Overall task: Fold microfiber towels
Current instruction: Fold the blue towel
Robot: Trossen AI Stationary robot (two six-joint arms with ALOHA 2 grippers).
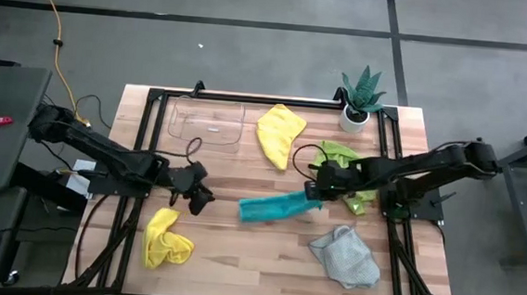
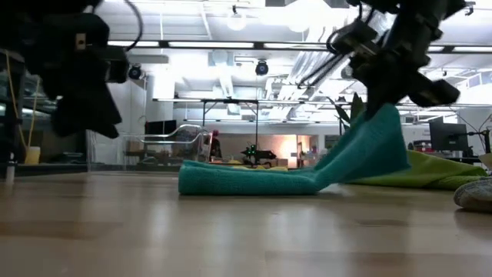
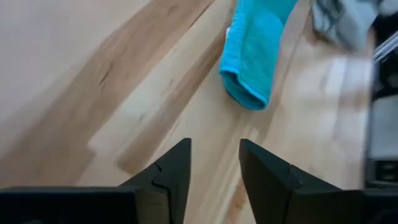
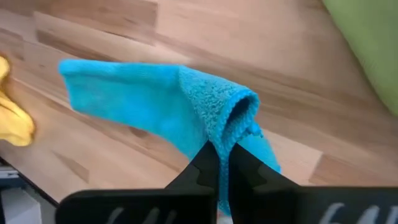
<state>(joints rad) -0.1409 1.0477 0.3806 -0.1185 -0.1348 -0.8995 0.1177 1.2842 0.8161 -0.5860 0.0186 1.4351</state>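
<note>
wooden table (image 1: 266, 250) seen from above, with five cloths spread over it. the teal towel (image 1: 273, 207) lies mid-table as a long roll; its right end is lifted off the wood and pinched between the pressed-together fingers of the right gripper (image 1: 313, 190), while its left end rests flat. the lime green towel (image 1: 342, 158) lies just beyond and under the right arm, which covers part of it, so its outline is hard to make out. the grey towel (image 1: 344, 255) sits crumpled at the near right, well apart from the grip. one yellow towel (image 1: 278, 133) lies at the far middle; the other yellow towel (image 1: 166, 237) is bunched at the near left. the left gripper (image 1: 200, 199), fingers spread a little and holding nothing, hovers over bare wood left of the teal towel's free end. a clear plastic tray (image 1: 207, 125) stands at the far left, nothing visible inside it. a potted plant (image 1: 359, 100) stands at the far right corner. in the low view the left arm is only a dark mass.
</note>
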